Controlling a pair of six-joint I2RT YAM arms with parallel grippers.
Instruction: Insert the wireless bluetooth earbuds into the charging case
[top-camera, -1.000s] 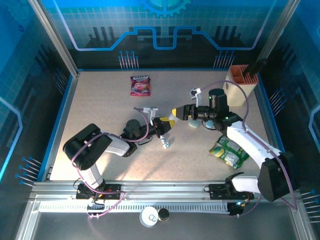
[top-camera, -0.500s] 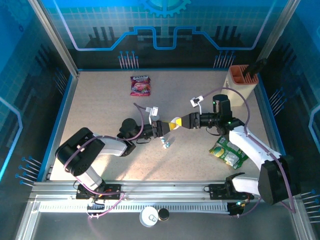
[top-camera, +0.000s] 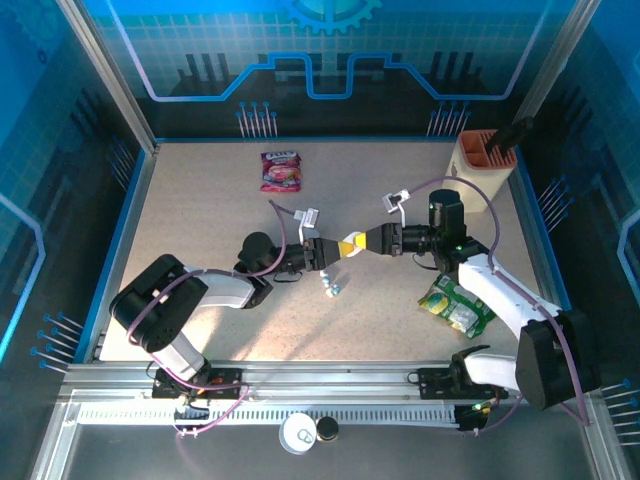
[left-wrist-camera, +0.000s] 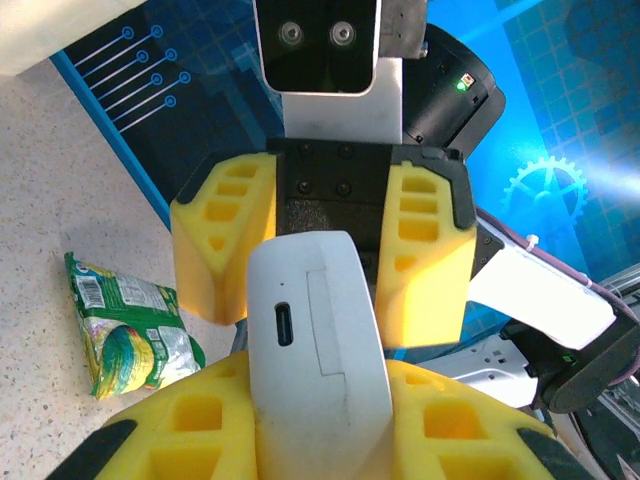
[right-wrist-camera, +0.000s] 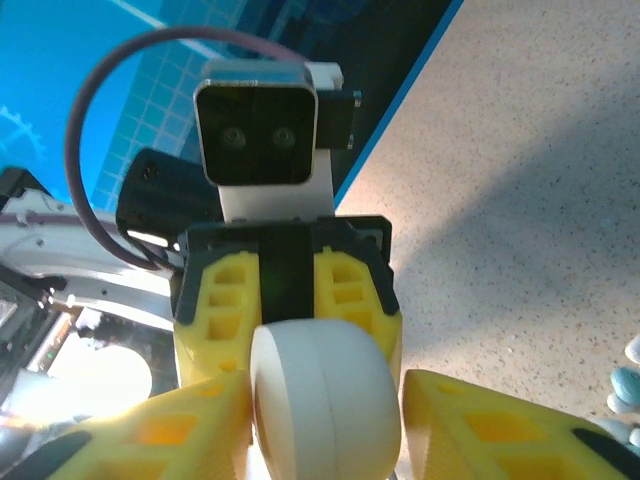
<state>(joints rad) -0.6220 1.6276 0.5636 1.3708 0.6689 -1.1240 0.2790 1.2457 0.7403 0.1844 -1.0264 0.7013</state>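
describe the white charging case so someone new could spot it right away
Go to the middle of the speckled beige table, where the yellow-tipped left gripper and right gripper meet tip to tip. The smooth white pebble-shaped plastic case is held between them. It is far bigger than the tiny white and pale-blue earbuds lying nearby.

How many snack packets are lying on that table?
2. A pink packet lies at the back, left of centre; a green packet lies near the right side. Others may be hidden.
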